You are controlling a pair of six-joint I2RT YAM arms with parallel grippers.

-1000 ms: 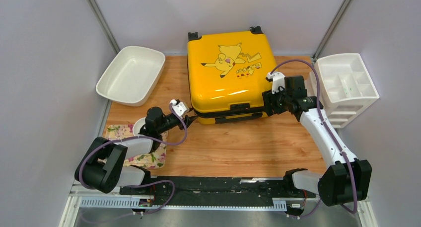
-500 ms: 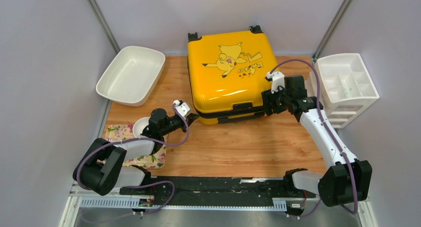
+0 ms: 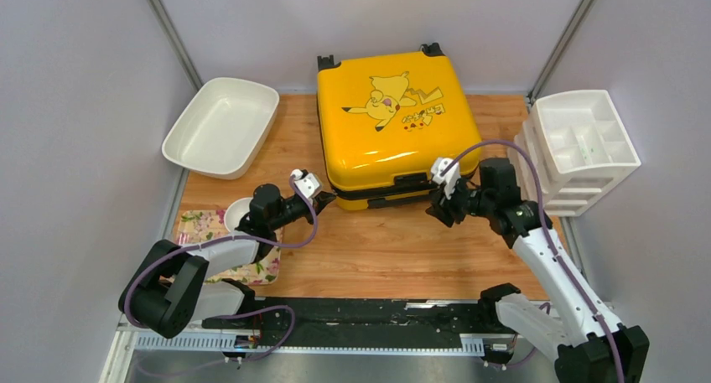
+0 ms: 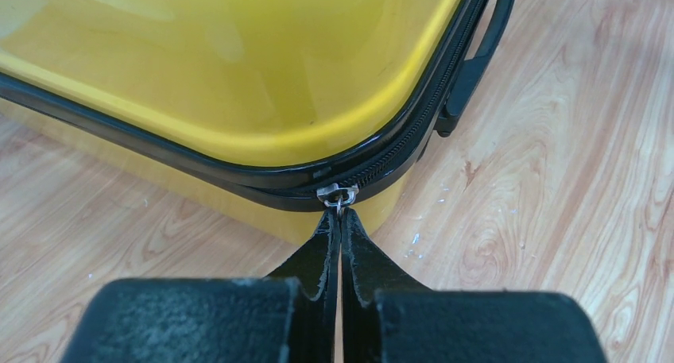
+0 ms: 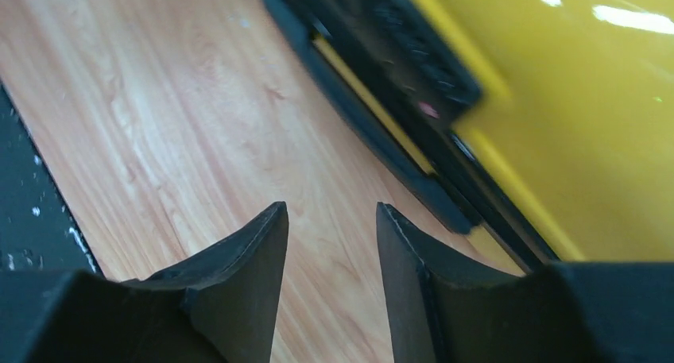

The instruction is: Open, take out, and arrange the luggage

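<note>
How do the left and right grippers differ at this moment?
The left gripper is shut on the zipper pull at the near-left corner of the luggage; the right gripper is open and holds nothing. The left gripper touches the luggage; the right gripper hangs over bare table beside its front edge. Both have black fingers and sit at the luggage's near side.

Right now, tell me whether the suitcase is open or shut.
Shut. The suitcase lid lies flat on its base, no lining shows, and the zipper right of the slider is closed.
</note>
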